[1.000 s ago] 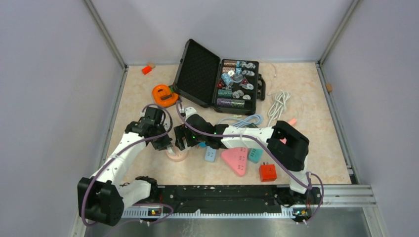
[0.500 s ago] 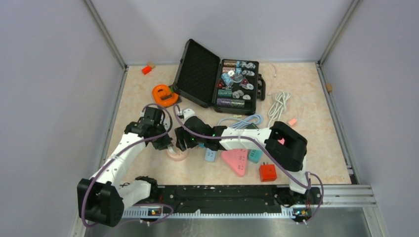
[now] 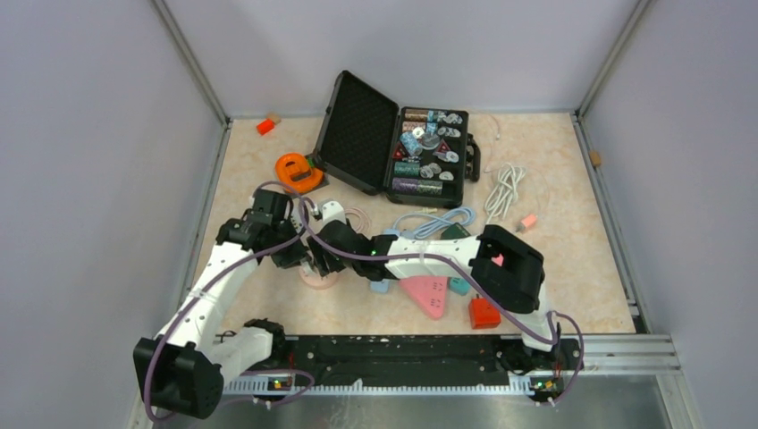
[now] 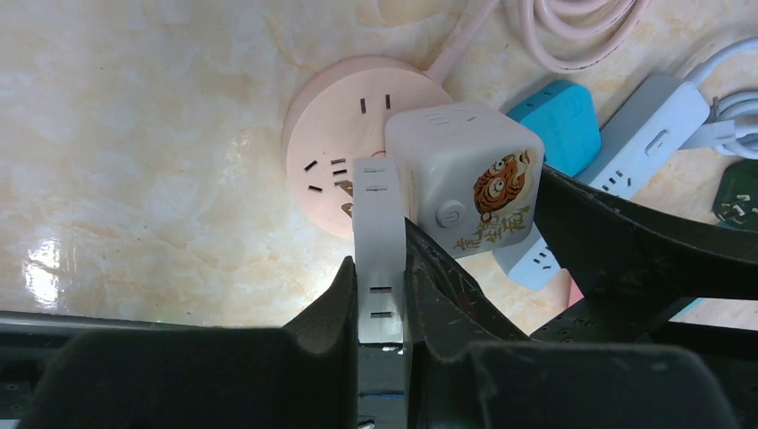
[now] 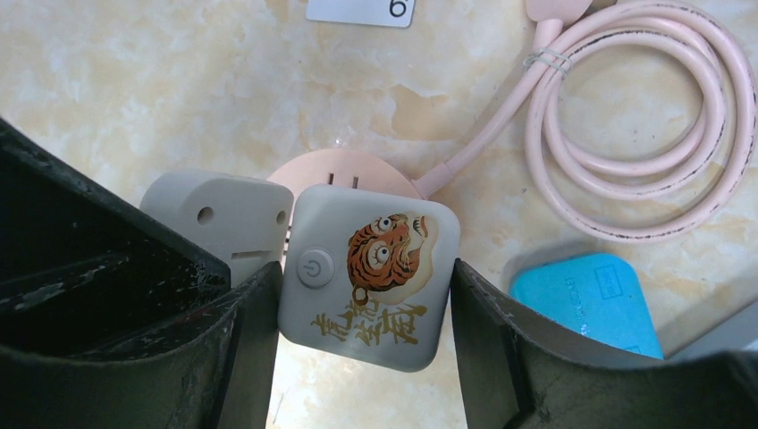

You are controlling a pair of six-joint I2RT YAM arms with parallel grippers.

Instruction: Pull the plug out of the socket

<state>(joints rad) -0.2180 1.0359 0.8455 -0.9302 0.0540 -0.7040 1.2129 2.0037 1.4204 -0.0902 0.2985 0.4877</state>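
Tiger cube plug sits over the round pink socket, covering the socket's 3 o'clock side in the left wrist view. I cannot tell whether its pins are seated in the socket. My right gripper has it clamped, one dark finger pressed to each side face, with the power button and tiger print facing the camera.

At 9 o'clock of the plug in the right wrist view, just touching it, stands a white adapter. My left gripper is closed narrowly on this thin slotted piece, which is lifted off the socket's face.

From the top camera, the socket lies toward 8 o'clock of the table, with both grippers crowded above it.

A pink cord leaves the socket toward 2 o'clock and coils beside it. A blue adapter lies at 4 o'clock of the plug in that view. A white power strip lies just beyond the blue one in the left wrist view. An open black case sits at 12 o'clock on the table, well apart from the socket.
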